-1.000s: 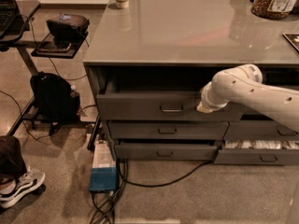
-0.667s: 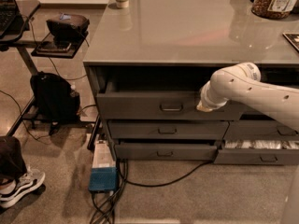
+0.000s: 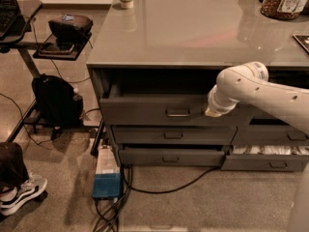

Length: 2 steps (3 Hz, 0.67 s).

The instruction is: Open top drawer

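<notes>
Top drawer [image 3: 145, 112]: directly under the grey counter [image 3: 193, 37], left-hand stack, standing partway out of the cabinet, with a dark gap visible above its front. Its pull handle [image 3: 178, 112] is centred on the front.

Claw [image 3: 213, 113]: at the end of the white arm [image 3: 260, 88], which reaches in from the right. It sits against the drawer front, just right of the handle. Its tip is visible against the grey metal, and it is shut, but I cannot tell whether it has hold of anything.

Below, the two shallower drawers [image 3: 171, 135] are nearly flush. A lower right-hand drawer [image 3: 270, 151] stands out, showing pale contents. A blue box [image 3: 107, 185] with cables lies on the floor.
</notes>
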Available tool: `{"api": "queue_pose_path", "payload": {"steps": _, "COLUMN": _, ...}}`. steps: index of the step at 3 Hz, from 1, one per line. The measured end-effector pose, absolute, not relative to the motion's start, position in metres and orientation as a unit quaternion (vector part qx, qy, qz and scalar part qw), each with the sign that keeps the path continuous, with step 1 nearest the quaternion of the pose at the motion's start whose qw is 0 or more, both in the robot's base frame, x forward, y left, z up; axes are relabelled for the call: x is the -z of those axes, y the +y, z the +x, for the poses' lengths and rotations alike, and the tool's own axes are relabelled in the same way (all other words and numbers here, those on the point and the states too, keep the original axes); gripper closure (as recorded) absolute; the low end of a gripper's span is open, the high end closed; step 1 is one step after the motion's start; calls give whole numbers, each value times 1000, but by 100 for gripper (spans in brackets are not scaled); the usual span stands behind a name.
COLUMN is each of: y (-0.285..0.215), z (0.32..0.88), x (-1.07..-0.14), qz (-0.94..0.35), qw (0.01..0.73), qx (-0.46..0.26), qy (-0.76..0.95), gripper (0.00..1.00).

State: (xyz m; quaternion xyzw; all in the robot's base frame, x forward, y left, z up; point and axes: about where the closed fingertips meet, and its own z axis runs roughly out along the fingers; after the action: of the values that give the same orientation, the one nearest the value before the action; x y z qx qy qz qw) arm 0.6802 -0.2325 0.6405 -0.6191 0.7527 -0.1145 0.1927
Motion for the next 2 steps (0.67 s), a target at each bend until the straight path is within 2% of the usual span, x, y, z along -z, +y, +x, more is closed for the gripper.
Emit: {"api": "queue_pose_path", "payload": {"steps": 2, "y": -235, "z": 670, "x": -643, "qz": -628, "qw": 180, "qx": 113, "qy": 749, "gripper": 100}}
